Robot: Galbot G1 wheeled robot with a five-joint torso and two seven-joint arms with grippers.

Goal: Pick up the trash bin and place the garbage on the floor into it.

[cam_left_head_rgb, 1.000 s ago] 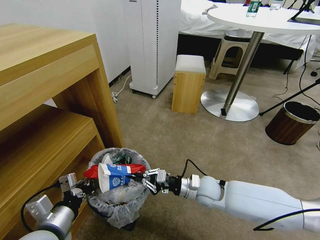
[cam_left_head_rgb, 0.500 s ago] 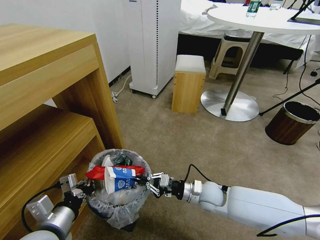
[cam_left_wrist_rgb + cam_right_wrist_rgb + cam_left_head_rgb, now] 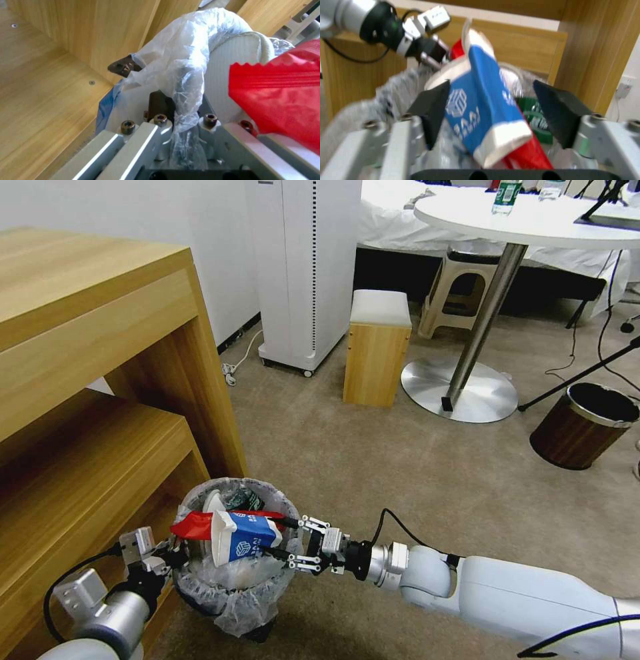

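a room furnished like a hotel bedroom or living space is shown. beige carpet (image 3: pixel 400 467) is laid across the floor. a bed draped in white sheets (image 3: pixel 393 220) is seen at the back, with a round white pedestal table (image 3: pixel 533 220) and a plastic stool (image 3: pixel 460 290) before it. a wooden shelf unit (image 3: pixel 87 380), a tall white appliance (image 3: pixel 307 267), a wooden box stool (image 3: pixel 378 347) and a wood-grain waste bin (image 3: pixel 583 425) are placed around.

A blue-white carton (image 3: pixel 245 538) lies tilted atop a red wrapper (image 3: pixel 193 526) in the bag-lined black trash bin (image 3: pixel 235 593), above beige carpet (image 3: pixel 413 473).
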